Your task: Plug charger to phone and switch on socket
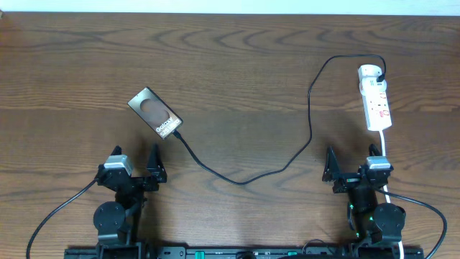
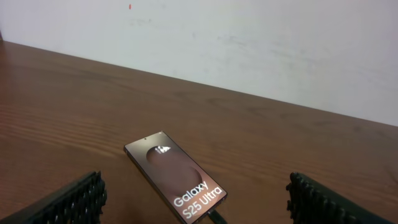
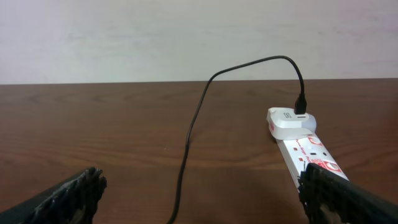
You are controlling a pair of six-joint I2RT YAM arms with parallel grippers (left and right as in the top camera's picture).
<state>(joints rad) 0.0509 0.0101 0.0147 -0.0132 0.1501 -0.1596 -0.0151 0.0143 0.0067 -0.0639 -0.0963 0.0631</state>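
The bronze phone (image 1: 154, 112) lies flat at the left middle of the table, "Galaxy" lettering up; it also shows in the left wrist view (image 2: 175, 176). The thin black charger cable (image 1: 248, 177) runs from the phone's near end in a loop to a white adapter on the far end of the white socket strip (image 1: 376, 98). The strip (image 3: 311, 151) and the cable (image 3: 189, 134) show in the right wrist view. My left gripper (image 1: 136, 167) is open and empty, nearer than the phone. My right gripper (image 1: 352, 164) is open and empty, nearer than the strip.
The strip's thick white cord (image 1: 384, 147) runs toward the right arm's base. The wooden table (image 1: 237, 65) ends at a white wall (image 2: 249, 37) at the back.
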